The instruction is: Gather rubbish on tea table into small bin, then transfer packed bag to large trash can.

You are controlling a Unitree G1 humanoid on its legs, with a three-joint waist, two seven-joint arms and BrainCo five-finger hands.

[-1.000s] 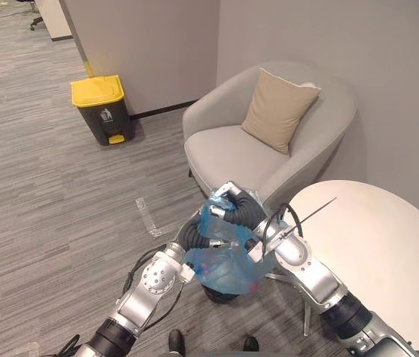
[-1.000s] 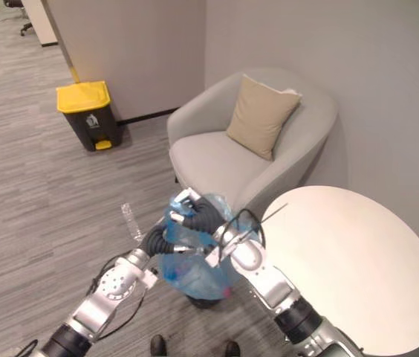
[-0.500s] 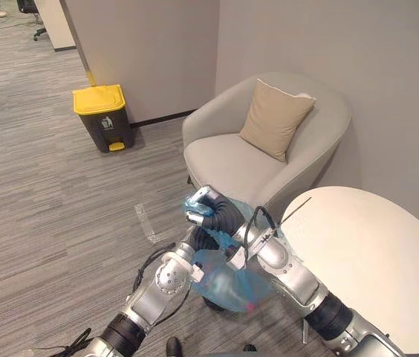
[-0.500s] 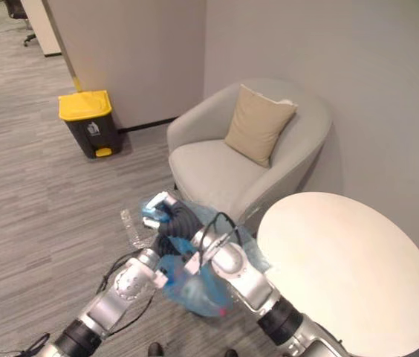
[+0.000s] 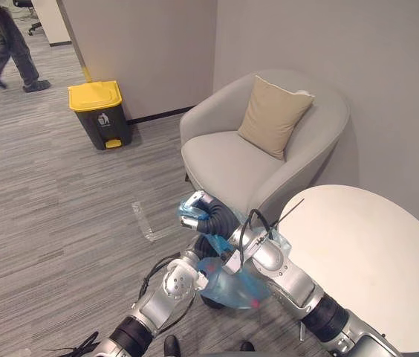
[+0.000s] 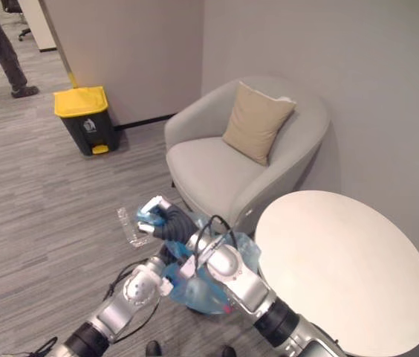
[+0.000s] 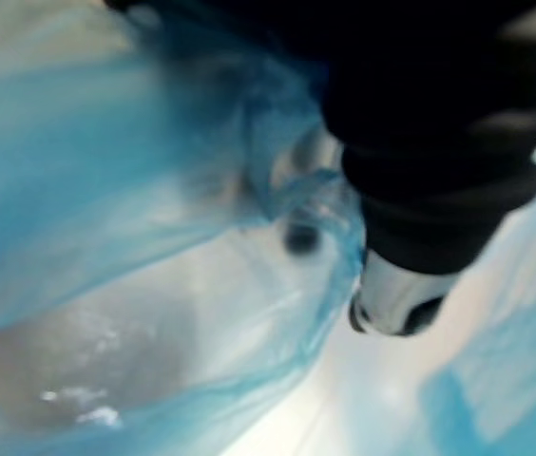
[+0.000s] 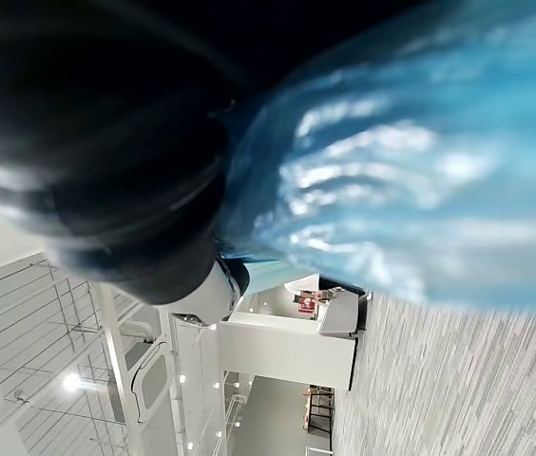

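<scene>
Now our right hand (image 5: 197,212) clenches the blue rubbish bag (image 5: 230,282), and whether our left hand (image 7: 396,299) grips we cannot tell.

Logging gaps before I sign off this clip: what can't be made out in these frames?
Contents of the blue bag: cloudy plastic in both eye views, a reddish spot aside.
Small bin: mostly under the bag, eye views.
Left hand: whether it grips, buried in the bag's folds in its wrist view.
Person: upper body cut off by the top edge, eye views.
</scene>
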